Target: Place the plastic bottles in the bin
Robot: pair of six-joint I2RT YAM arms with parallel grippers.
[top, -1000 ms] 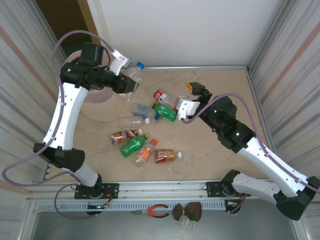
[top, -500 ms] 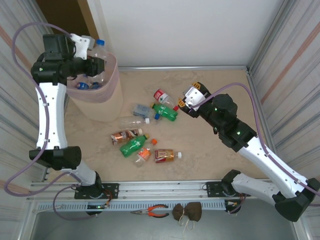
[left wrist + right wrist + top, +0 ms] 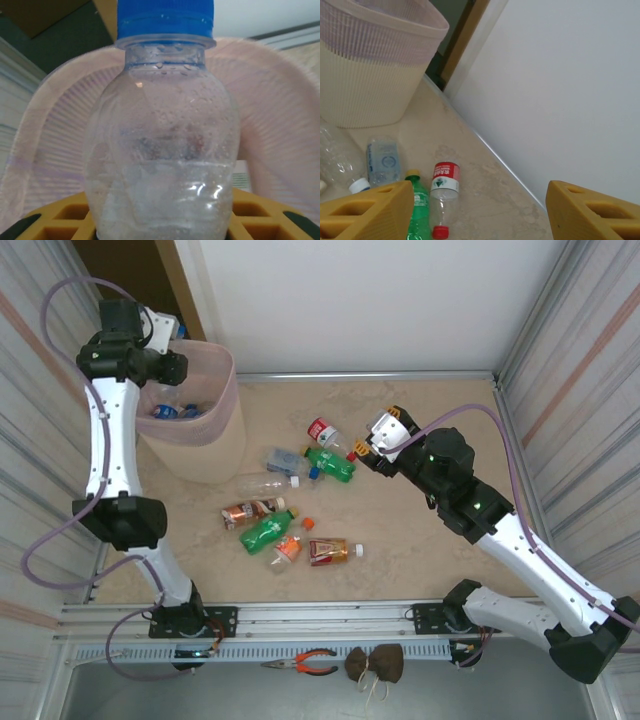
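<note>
Clear rounded btl [image 3: 160, 140], droplet-beaded, blue cap, is clamped by L gripper [image 3: 160, 227] at ribbed beige bin [image 3: 225, 440], upper left. R gripper [image 3: 480, 210] is held agape, nothing gripped; loose btls [image 3: 268, 530] are scattered centre-frame.

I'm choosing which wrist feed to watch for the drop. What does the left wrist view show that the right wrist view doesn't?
Left wrist: a clear blue-capped bottle gripped in the left gripper.

Right wrist: the open, empty right gripper above the table, where a red-labelled bottle, a green bottle, a flattened blue-labelled bottle and a clear white-capped bottle lie.

Both: the bin. Its pink liner is close behind the held bottle on the left wrist, and its beige wall is farther off on the right.
</note>
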